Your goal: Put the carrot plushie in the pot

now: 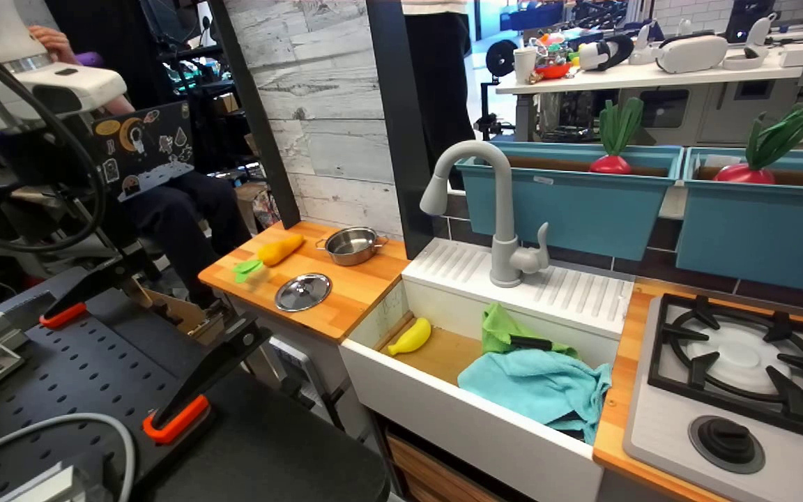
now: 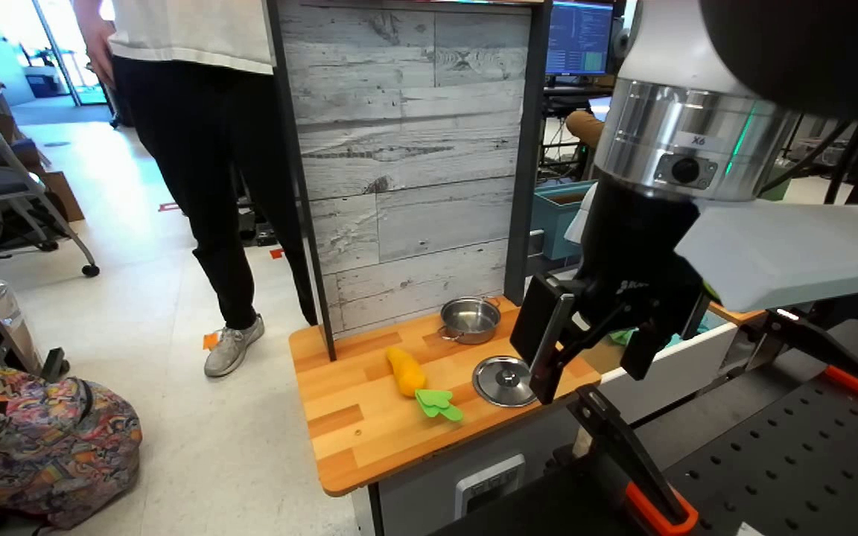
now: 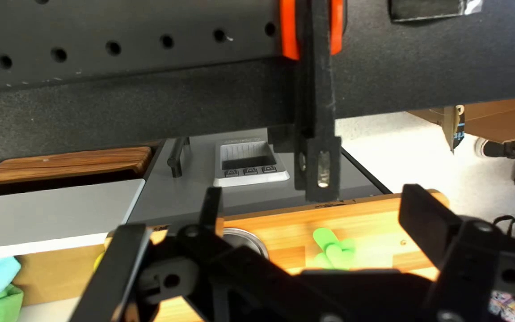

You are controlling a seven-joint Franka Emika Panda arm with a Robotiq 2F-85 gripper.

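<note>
1. Light-wood table [image 2: 366, 432] carries the shiny silver pot [image 2: 471, 327].
2. Near the pot lies the carrot plushie [image 2: 407, 374]: yellow-orange, tapering, with flat bright-green leaves [image 2: 435, 400].
3. Jaws stand spread, apart from the pot.

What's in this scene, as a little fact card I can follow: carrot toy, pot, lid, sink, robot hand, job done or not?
Carrot plushie: orange, one green leafy end, lying on the wooden counter
Pot: silver, two-handled, on the same counter, uncovered
Lid: lying on the counter, apart from the pot
Sink: holds a yellow banana-shaped thing, green cloth, blue cloth
Gripper: the robot's hand, open, holding nothing
Job: not done, plushie outside the pot
</note>
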